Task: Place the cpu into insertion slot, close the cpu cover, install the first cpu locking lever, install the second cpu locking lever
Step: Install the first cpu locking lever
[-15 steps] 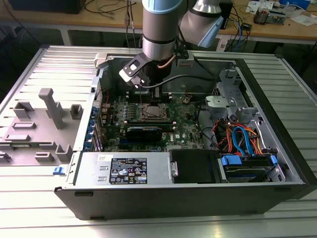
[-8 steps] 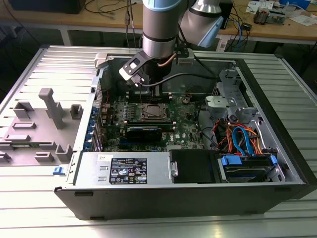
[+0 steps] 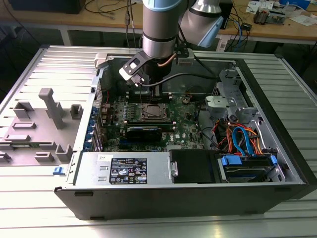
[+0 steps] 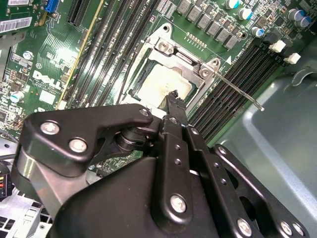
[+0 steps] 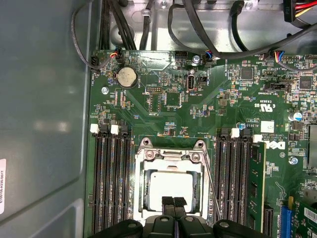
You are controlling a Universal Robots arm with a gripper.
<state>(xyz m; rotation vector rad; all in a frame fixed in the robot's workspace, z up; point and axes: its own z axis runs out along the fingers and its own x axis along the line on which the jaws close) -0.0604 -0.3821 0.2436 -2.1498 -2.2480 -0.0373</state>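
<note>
Your claw (image 5: 173,202) has its two fingertips pinched together with nothing between them, and the tips are right at the edge of the cpu (image 5: 171,186). You've got one cpu, lying flat in the insertion slot (image 5: 147,194), with the cpu cover (image 5: 171,159) down flat around it. One thin locking lever (image 4: 237,91) sticks out beside the socket. For writing, there's one black label with white print on the metal box at the front of the case. There's also one round coin battery (image 5: 127,77) on the green board (image 5: 198,116).
</note>
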